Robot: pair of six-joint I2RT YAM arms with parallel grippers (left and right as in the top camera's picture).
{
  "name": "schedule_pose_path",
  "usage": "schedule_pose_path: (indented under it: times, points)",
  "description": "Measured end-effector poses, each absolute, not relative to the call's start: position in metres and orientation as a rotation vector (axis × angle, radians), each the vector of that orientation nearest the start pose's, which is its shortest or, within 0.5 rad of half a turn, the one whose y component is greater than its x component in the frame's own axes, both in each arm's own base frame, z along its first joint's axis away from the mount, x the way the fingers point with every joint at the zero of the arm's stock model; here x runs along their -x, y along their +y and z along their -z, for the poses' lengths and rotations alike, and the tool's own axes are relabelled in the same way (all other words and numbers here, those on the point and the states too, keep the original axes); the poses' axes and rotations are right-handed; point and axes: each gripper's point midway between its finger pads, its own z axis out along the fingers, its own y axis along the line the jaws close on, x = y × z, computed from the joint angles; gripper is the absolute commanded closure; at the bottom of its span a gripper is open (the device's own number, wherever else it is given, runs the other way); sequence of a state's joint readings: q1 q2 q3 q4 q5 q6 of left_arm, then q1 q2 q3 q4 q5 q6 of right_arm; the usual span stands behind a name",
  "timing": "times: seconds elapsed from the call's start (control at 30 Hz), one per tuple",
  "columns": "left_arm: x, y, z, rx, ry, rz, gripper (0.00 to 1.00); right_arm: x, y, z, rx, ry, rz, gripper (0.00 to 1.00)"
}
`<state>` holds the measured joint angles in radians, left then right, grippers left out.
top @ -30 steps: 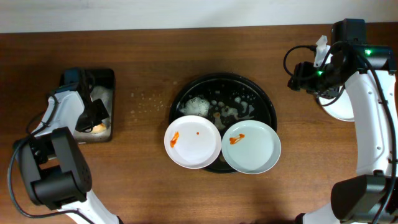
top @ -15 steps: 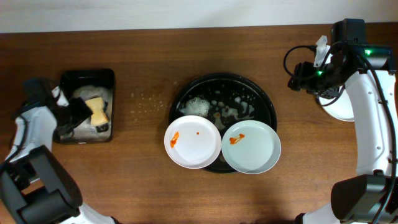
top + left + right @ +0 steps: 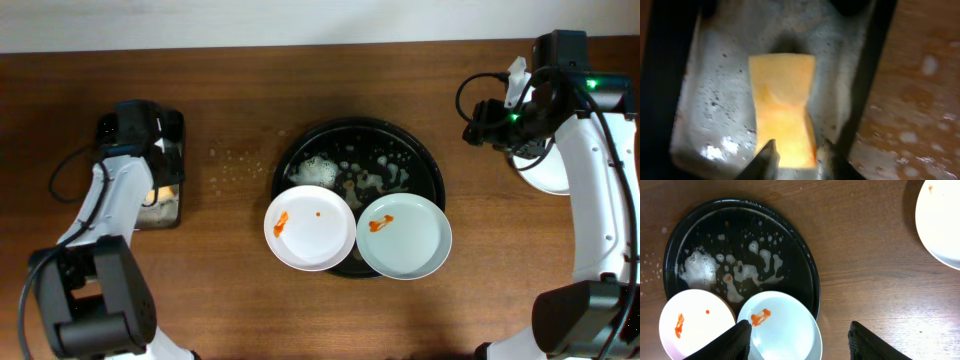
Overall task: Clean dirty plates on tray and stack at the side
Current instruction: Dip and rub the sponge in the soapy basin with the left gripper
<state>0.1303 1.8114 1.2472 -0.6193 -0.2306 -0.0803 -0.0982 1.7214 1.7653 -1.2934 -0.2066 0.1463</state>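
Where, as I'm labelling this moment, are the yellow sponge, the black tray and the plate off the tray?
yellow sponge [image 3: 782, 100], left wrist view, middle of its top face.
black tray [image 3: 418, 160], overhead view, bare floor near the right rim.
plate off the tray [image 3: 940, 220], right wrist view, white inner surface.

1. A brown wooden table [image 3: 230, 80] carries everything.
2. A black tub [image 3: 176, 130] sits at its left.
3. A round black tray [image 3: 430, 165] sits mid-table.
4. A white plate [image 3: 940, 220] lies at the right.
5. Pale specks [image 3: 235, 165] dot the wood between tub and tray.
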Motion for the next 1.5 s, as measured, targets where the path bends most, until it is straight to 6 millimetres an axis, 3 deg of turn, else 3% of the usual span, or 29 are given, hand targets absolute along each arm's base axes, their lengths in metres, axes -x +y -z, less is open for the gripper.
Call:
schedule_pose_path:
  times: [0.1,0.17,0.2,0.33,0.43,0.7,0.73,0.83,0.93,1.03,1.1,1.13,1.17,1.23,1.4,1.47,1.5]
  points:
    - [-0.401,0.094,-0.043,0.314,2.771,-0.475,0.60,-0.380,-0.002,-0.215,-0.296,2.796,-0.302,0.37]
    - [-0.401,0.098,-0.038,0.316,2.773,-0.519,0.61,-0.380,-0.002,-0.215,-0.296,2.796,-0.302,0.37]
    - [-0.402,0.100,-0.039,0.320,2.766,-0.528,0.69,-0.380,-0.002,-0.215,-0.295,2.796,-0.302,0.37]
    - [-0.403,0.100,-0.023,0.313,2.788,-0.536,0.80,-0.380,-0.002,-0.215,-0.296,2.796,-0.302,0.37]
    - [-0.402,0.101,-0.014,0.309,2.805,-0.549,1.00,-0.380,-0.002,-0.215,-0.296,2.796,-0.302,0.37]
    - [-0.396,0.095,-0.023,0.332,2.824,-0.484,1.00,-0.380,-0.002,-0.215,-0.295,2.794,-0.302,0.37]
    - [-0.401,0.088,-0.045,0.347,2.778,-0.371,1.00,-0.380,-0.002,-0.216,-0.294,2.793,-0.302,0.37]
    - [-0.407,0.085,-0.074,0.403,2.702,-0.079,1.00,-0.381,-0.002,-0.216,-0.296,2.792,-0.302,0.37]
    - [-0.406,0.103,-0.079,0.515,2.640,0.163,1.00,-0.381,-0.002,-0.216,-0.295,2.792,-0.302,0.37]
    - [-0.398,0.135,-0.080,0.647,2.481,0.463,1.00,-0.381,-0.002,-0.216,-0.294,2.791,-0.302,0.37]
    - [-0.393,0.144,-0.076,0.664,2.386,0.575,1.00,-0.380,-0.002,-0.216,-0.294,2.793,-0.302,0.37]
    - [-0.387,0.144,-0.069,0.671,2.348,0.639,0.95,-0.381,-0.002,-0.216,-0.295,2.792,-0.302,0.37]
    - [-0.380,0.138,-0.063,0.670,2.326,0.698,0.59,-0.381,-0.002,-0.216,-0.295,2.792,-0.302,0.37]
    - [-0.372,0.131,-0.056,0.682,2.306,0.768,0.38,-0.381,-0.002,-0.216,-0.294,2.792,-0.302,0.37]
    - [-0.372,0.132,-0.069,0.703,2.239,0.858,0.37,-0.381,-0.002,-0.215,-0.294,2.793,-0.302,0.37]
    - [-0.373,0.133,-0.081,0.689,2.220,0.846,0.55,-0.381,-0.002,-0.216,-0.294,2.792,-0.302,0.37]
    - [-0.373,0.133,-0.090,0.680,2.210,0.824,0.56,-0.381,-0.002,-0.216,-0.295,2.792,-0.302,0.37]
